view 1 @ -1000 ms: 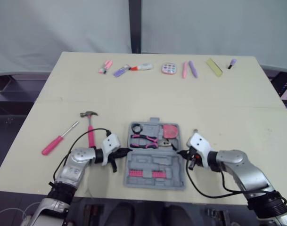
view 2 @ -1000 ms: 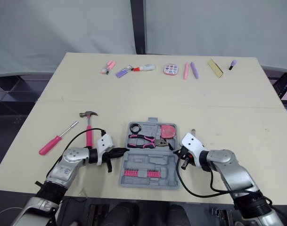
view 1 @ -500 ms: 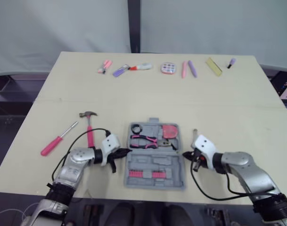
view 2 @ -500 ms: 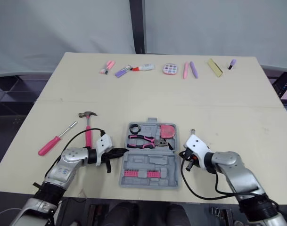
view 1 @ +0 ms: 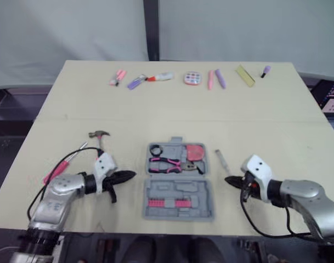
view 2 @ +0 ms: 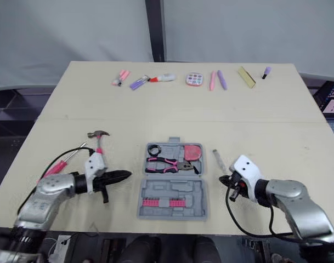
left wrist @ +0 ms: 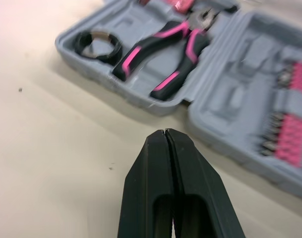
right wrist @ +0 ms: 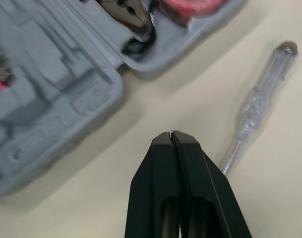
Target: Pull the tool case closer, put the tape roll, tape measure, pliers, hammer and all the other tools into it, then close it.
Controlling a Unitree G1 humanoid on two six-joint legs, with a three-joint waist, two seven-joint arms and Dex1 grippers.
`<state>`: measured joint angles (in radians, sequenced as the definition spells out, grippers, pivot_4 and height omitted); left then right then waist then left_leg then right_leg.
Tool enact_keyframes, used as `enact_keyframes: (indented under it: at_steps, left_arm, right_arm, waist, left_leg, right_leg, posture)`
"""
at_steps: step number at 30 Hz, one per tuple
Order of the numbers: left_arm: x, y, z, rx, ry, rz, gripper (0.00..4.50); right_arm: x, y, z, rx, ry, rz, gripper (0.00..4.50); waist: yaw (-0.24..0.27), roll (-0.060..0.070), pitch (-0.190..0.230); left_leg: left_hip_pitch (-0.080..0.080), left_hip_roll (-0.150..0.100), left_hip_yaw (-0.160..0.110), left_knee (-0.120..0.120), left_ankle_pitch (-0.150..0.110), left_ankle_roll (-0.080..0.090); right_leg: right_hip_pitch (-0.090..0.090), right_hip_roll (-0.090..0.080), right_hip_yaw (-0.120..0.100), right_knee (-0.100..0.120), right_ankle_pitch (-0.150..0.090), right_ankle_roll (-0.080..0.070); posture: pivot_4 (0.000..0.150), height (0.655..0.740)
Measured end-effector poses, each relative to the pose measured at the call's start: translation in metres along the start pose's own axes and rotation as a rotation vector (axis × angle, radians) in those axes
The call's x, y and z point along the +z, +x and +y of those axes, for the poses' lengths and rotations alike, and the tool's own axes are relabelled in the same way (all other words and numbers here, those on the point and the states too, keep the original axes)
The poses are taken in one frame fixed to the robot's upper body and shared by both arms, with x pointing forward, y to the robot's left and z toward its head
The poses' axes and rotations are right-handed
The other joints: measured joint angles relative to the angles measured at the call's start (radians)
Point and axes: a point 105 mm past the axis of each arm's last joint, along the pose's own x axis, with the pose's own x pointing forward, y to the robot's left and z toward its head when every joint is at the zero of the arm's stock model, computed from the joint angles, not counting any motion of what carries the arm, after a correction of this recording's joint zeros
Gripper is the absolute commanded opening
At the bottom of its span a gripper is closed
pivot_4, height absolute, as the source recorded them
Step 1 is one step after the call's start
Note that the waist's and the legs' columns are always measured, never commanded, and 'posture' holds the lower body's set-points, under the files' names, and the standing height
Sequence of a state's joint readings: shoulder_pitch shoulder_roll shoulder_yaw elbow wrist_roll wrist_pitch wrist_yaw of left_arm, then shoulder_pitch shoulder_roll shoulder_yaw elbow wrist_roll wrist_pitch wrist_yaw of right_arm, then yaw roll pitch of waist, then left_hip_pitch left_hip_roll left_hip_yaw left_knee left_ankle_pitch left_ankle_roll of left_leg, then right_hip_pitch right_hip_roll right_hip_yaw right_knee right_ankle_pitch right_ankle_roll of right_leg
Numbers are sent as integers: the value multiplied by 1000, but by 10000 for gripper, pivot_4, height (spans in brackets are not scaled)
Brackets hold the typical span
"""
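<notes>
From the head, the case (view 1: pixel 177 183) lies open near the front edge of the table (view 1: pixel 276 126), between the two arms, where either can reach it. Its far half holds the tape roll (view 1: pixel 157 149), pliers (view 1: pixel 167 163) and tape measure (view 1: pixel 197 152), each seated in a moulded recess. The near half carries a pink bit row (view 1: pixel 168 203). The left gripper (view 1: pixel 126 176) points at the case's left side but is apart from it, closed and empty. The right gripper (view 1: pixel 231 180) does the same on the right. The hammer (view 1: pixel 99 135) and pink screwdriver (view 1: pixel 54 171) lie by the left arm, and a clear screwdriver (view 1: pixel 221 159) lies just right of the case. All three are outside it, so loading looks unfinished. Small items (view 1: pixel 156 78) line the far edge, well apart.

In the left wrist view the fingers (left wrist: pixel 146 173) press together with nothing between them. They are over bare table, short of the case.

In the right wrist view the fingers (right wrist: pixel 200 183) meet at their tips. The clear screwdriver sits just past them beside the case corner, likely that arm's next pick.
</notes>
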<state>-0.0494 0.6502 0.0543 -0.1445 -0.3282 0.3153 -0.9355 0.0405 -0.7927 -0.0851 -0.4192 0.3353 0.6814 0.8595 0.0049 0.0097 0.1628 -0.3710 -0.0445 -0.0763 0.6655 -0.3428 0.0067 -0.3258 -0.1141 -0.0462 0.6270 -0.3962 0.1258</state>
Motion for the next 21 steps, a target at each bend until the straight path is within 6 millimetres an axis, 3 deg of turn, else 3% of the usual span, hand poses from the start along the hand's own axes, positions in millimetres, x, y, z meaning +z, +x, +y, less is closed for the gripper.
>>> enact_keyframes:
  at_steps: [2, 5, 9, 12, 17, 21]
  left_arm:
    - [1, -15, -17, -1, -39, -33, 12756]
    - [-5, -40, -39, 26, -108, -51, 26875]
    - [-16, -71, -55, 121, -156, -47, 45000]
    - [-22, -79, -62, 189, -174, -69, 45000]
    - [-26, -83, -73, 226, -144, -83, 45000]
    - [-46, -93, -90, 246, -188, -32, 45000]
  right_arm:
    - [-5, -7, 10, 22, 36, 1, 0]
    - [-15, -16, 24, 45, 119, 10, 12210]
    - [-25, -24, 42, 75, 190, 11, 32071]
    - [-32, -29, 49, 89, 240, 11, 44736]
    - [-34, -30, 54, 105, 234, -2, 44736]
    - [-47, -36, 56, 112, 188, 20, 44736]
  waist:
    - [-1, 0, 0]
    - [-5, -1, 1]
    - [-1, 0, 1]
    - [7, -1, 1]
    - [19, -2, 1]
    - [19, -2, 2]
  left_leg:
    - [0, 0, 0, -1, 0, 0]
    - [0, 3, 0, -2, -1, 0]
    - [2, 4, 2, -1, -1, -1]
    - [2, 3, 3, -1, -1, -1]
    - [1, 3, 4, -1, -1, -1]
    - [1, 3, 5, -2, -2, 1]
  right_leg:
    - [0, -1, 3, -1, 0, 0]
    - [2, -1, 5, -5, 0, 0]
    - [4, 0, 5, -9, 0, 0]
    - [5, 0, 5, -11, 0, 0]
    - [5, 1, 5, -16, 0, 0]
    - [5, 2, -1, -16, 0, 0]
  posture:
    - [1500, 7400]
    - [1500, 7400]
    - [1500, 7400]
    - [1500, 7400]
    - [1500, 7400]
    - [1500, 7400]
